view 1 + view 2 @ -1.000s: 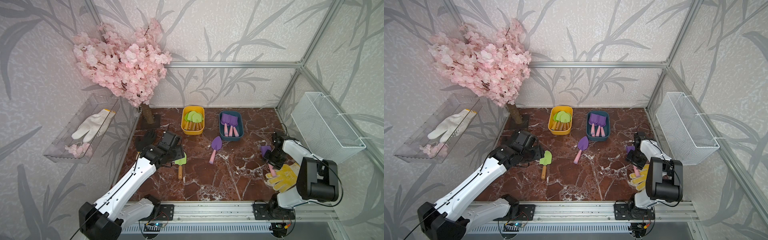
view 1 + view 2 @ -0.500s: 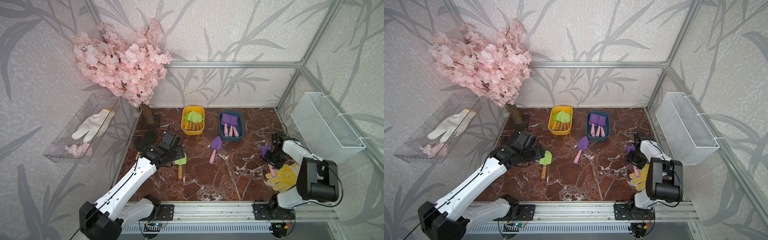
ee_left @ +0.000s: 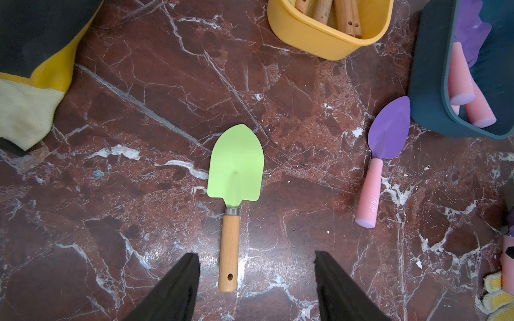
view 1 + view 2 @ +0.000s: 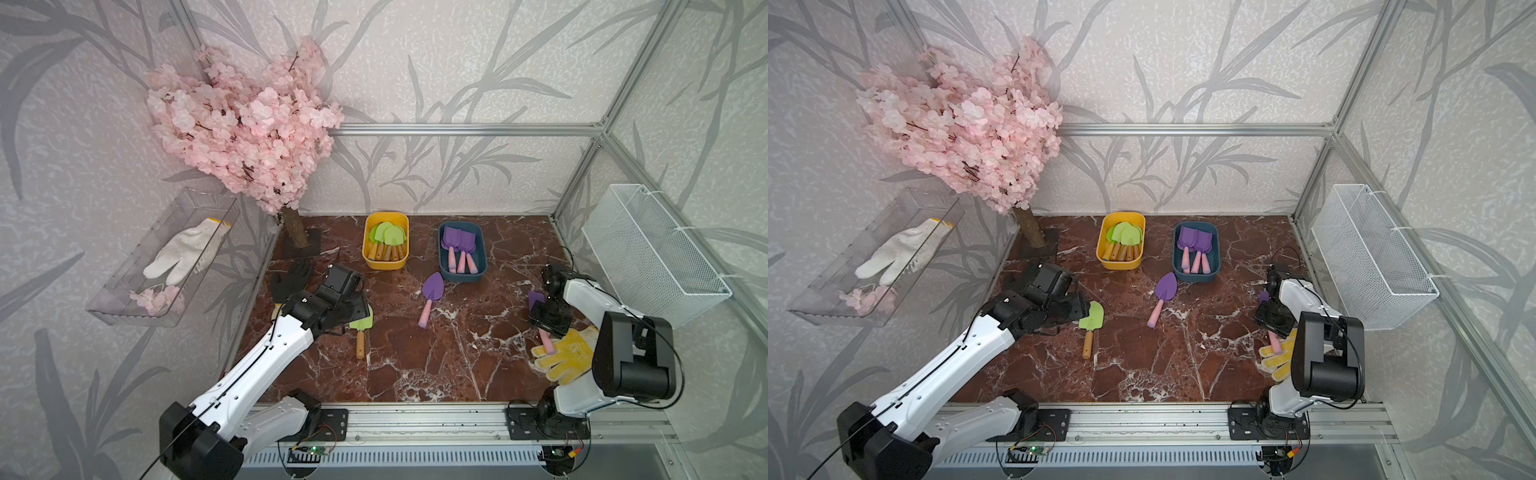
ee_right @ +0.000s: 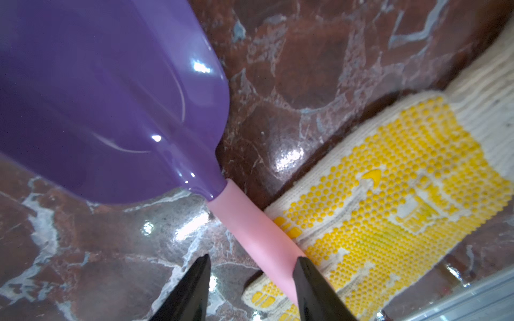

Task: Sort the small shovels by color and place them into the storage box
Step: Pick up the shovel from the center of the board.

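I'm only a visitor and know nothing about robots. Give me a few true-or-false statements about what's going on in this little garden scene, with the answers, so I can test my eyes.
1. The yellow bin holds green shovels. True.
2. The dark blue bin is empty. False: purple shovels with pink handles lie in it.
3. The left gripper is clamped on the loose green shovel. False: its jaws are open and the shovel lies free on the table.
4. By the right gripper, a purple shovel has its pink handle lying across a yellow-dotted glove. True.
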You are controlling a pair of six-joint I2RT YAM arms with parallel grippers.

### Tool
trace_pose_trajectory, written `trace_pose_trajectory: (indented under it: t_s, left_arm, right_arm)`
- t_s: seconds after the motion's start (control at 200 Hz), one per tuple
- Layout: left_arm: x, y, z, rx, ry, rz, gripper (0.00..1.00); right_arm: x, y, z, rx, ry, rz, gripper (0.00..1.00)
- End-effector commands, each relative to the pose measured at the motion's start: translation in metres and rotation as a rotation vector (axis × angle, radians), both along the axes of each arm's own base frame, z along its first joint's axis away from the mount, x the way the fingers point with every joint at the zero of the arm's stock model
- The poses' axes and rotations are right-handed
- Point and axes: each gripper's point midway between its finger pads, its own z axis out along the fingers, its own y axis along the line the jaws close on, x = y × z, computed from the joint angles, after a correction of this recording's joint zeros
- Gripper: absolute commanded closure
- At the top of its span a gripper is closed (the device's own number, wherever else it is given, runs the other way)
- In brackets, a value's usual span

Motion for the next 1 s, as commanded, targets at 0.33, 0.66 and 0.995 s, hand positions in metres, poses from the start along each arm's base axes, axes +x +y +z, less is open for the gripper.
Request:
trace_pose_trajectory:
  t_s: [0.33, 0.66, 0.995]
  left_arm:
    - [0.005, -0.006, 0.01, -0.018, -0.037, -0.034, 0.31]
    - [0.007, -0.007, 0.012, -0.018, -0.043, -0.04, 0.31]
    - [0.008, -0.007, 0.014, -0.013, -0.048, -0.037, 0.31]
  right_arm:
    - [-0.017, -0.001, -0.018, -0.015, 0.108, 0.036, 0.52]
    - [-0.014, -0.001, -0.017, -0.017, 0.093, 0.039, 0.62]
    - [-0.003, -0.001, -0.008, -0.02, 0.036, 0.023, 0.7]
